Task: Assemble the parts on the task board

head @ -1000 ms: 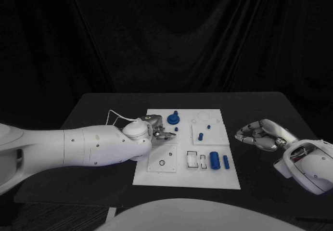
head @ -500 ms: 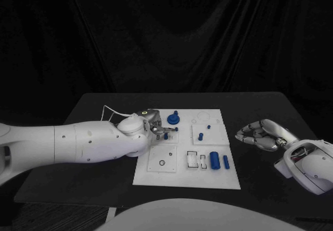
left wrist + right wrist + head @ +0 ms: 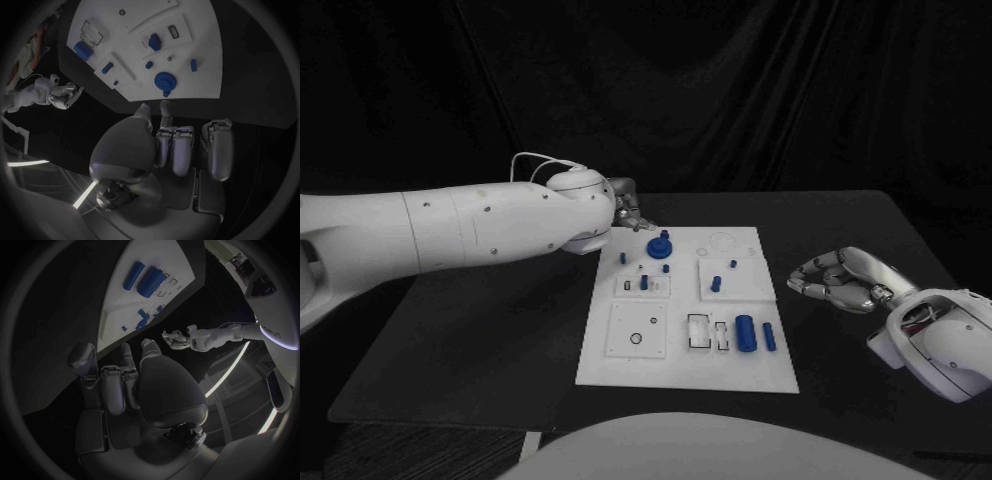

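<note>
Left hand (image 3: 626, 205) is hanging just past the task board's (image 3: 635, 368) far edge, fingers curled in, gripping nothing. Right hand (image 3: 838, 280) is sitting off the board's right side, fingers balled up and empty too.

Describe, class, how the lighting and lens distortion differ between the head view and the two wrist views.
Head view: straight edges, white task board bright against the black table and dark backdrop. Left wrist view: fisheye circle bends the board's edges. Right wrist view: same bending, with bright curved light streaks at the rim.
</note>
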